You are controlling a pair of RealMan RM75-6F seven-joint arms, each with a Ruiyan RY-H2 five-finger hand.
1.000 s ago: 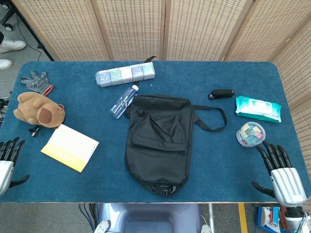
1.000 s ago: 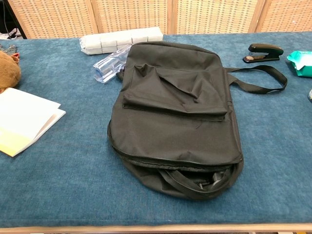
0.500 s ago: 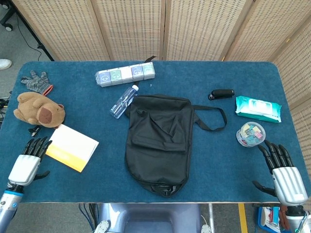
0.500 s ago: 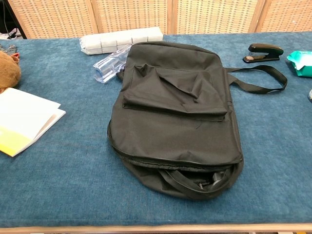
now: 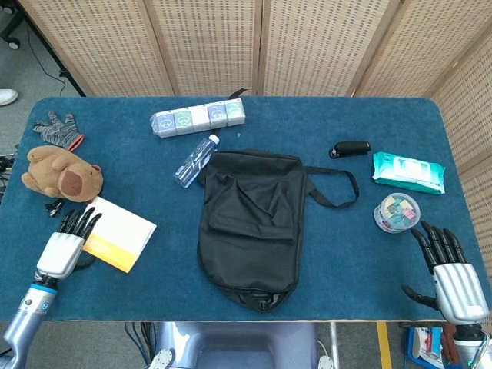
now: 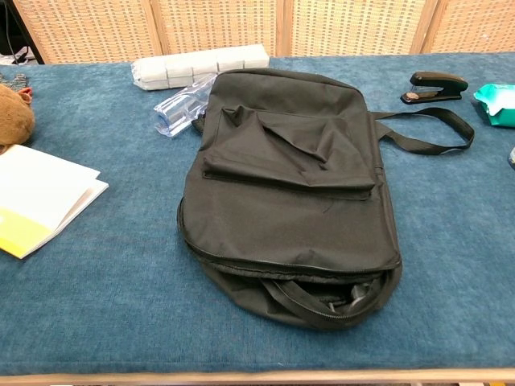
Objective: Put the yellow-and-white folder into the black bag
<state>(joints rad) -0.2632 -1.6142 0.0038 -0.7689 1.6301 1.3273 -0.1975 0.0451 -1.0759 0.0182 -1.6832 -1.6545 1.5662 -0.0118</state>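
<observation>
- Left hand at the table's near left edge, fingers spread and pointing away from the robot, holding nothing; fingertips overlap the folder's near left corner in the head view. Whether they touch it, cannot tell. Not in the chest view.
- Glove at the far left corner; brown plush nearer, just beside the folder's far corner.
- Folder flat on the blue table, left of the bag and apart from it; white face with a yellow band along the near edge. Chest view shows it closed, pages edge toward the bag.
- Box strip at the far edge, four or five small packs in a row.
- Bottle, clear plastic, lying on its side, its cap end at the bag's far left corner.
- Bag, black, flat at table centre, long axis running near to far. Near end unzipped and gaping in the chest view, strap coiled inside the mouth. Flap pocket on top. Shoulder strap loops out to the right.
- Stapler, black, beyond the strap loop.
- Wipes pack, teal, near the right edge.
- Round tub of coloured clips, just nearer than the wipes.
- Right hand at the near right corner, fingers apart and extended, thumb out to the side, empty; near the tub but apart from it.
</observation>
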